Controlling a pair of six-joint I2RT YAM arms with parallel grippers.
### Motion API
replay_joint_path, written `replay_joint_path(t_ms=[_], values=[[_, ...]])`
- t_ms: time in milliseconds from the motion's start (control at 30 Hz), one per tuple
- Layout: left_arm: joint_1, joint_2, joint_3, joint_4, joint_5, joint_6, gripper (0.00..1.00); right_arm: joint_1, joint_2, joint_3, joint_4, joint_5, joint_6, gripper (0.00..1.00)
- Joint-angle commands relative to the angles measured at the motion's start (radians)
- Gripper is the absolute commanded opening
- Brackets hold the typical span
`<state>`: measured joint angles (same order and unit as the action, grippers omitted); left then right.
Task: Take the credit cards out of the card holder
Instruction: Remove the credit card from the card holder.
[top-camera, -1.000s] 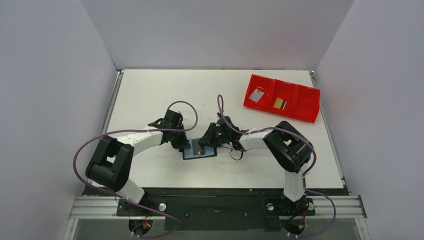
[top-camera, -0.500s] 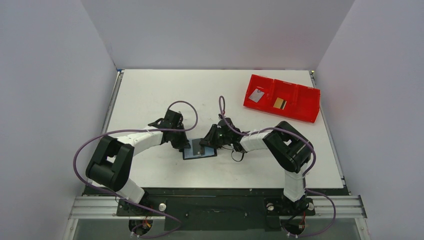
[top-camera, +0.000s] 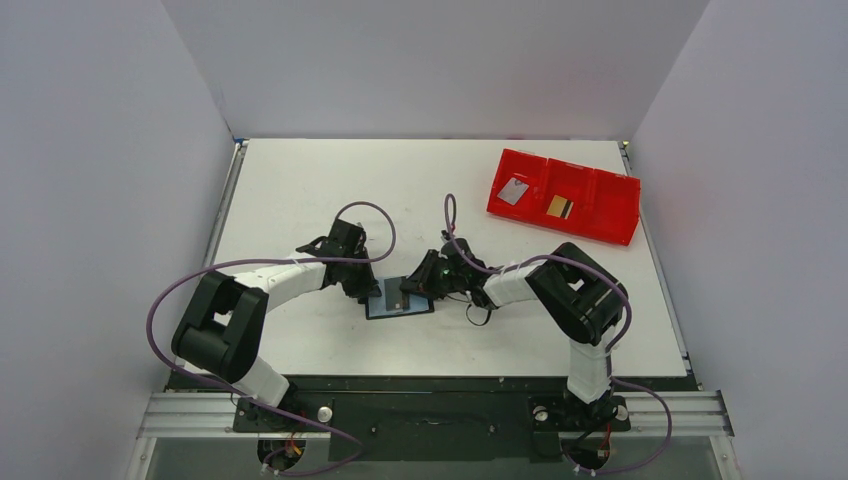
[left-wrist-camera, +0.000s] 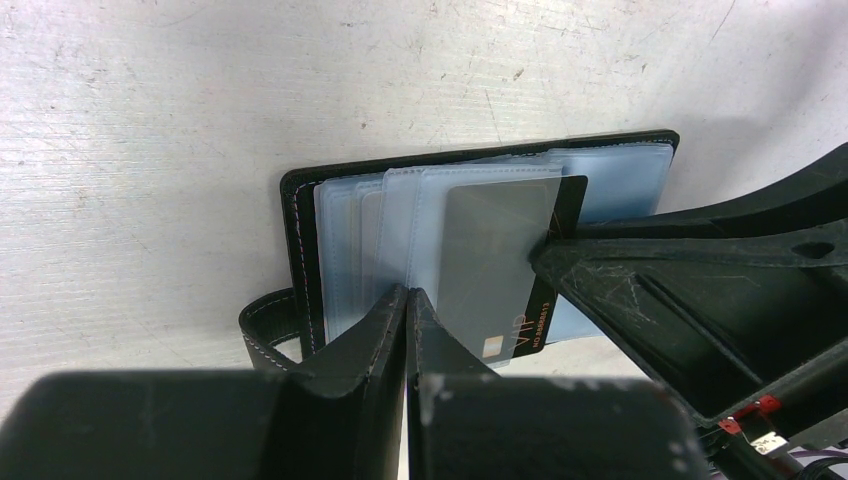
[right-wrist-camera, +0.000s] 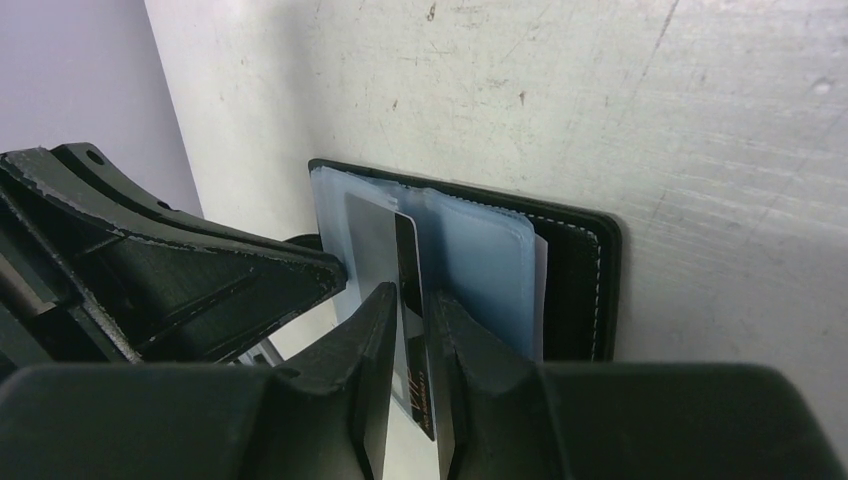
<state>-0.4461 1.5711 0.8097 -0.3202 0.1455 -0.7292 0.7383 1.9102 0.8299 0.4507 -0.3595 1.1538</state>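
**Two cards in the tray, the third between the fingers**

The silver card (top-camera: 514, 191) and the gold card (top-camera: 560, 207) lie in separate compartments of the red tray (top-camera: 620, 215), at the far right of the table (top-camera: 300, 180). The card holder (left-wrist-camera: 300, 230) lies open and flat between the two arms, near the front middle. The left gripper (left-wrist-camera: 405, 310) has its fingers together, tips set on the plastic sleeves (left-wrist-camera: 350, 230) at the holder's edge. It appears to be pinning the holder, though I cannot tell whether a sleeve is caught between the fingers. The right gripper (right-wrist-camera: 408, 330) is closing on the black card (right-wrist-camera: 406, 250), which pokes partway out of its sleeve.

The step in hand looks like drawing out the last card. The next move calls for a straight, level pull along the sleeve's opening while the left arm holds the holder down, then a carry to the tray.
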Motion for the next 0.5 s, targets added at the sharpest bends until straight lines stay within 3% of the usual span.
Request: replay_joint_path(t_ms=[0,467], values=[[-0.008,0.048,-0.015,-0.046,-0.069,0.016,0.0,-0.007,-0.019,-0.029,0.043,-0.013,0.016,0.17],[-0.008,0.052,-0.012,-0.048,-0.069,0.019,0.0,-0.032,-0.007,-0.088,0.178,-0.043,0.09,0.08]])
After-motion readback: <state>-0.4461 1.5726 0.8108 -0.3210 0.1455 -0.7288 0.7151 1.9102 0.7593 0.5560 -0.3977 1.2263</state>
